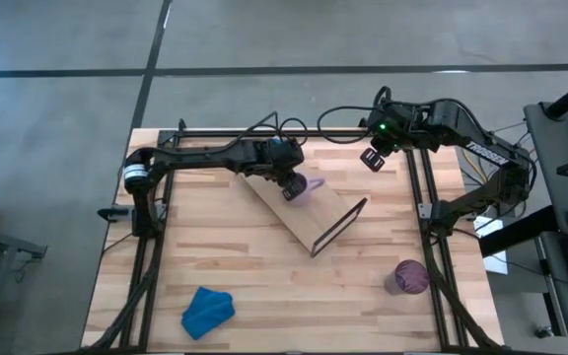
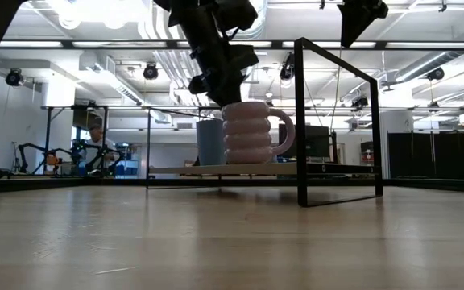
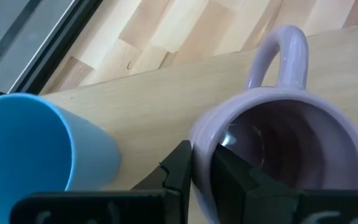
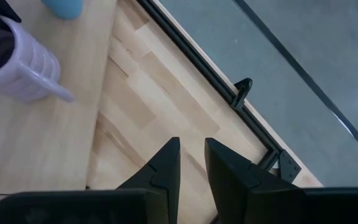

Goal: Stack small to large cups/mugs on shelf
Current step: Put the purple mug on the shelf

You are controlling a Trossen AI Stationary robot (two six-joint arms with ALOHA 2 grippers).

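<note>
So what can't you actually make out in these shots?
- Light-blue cup: hidden under the left arm in the high view; half covered by the lilac mug in the low view.
- Whether the mug's base rests on the shelf: too fine to tell in the low view.
- Left pincer: clamped on the mug's rim, its fingertips hidden by the mug's rim and wall in the wrist view.
- Inside of the dark-purple cup: too small in the high view.

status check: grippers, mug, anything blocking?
Left gripper shut on lilac mug rim, mug on shelf beside blue cup. Right gripper empty, hovering off shelf. Purple cup on table. Nothing blocking.
</note>
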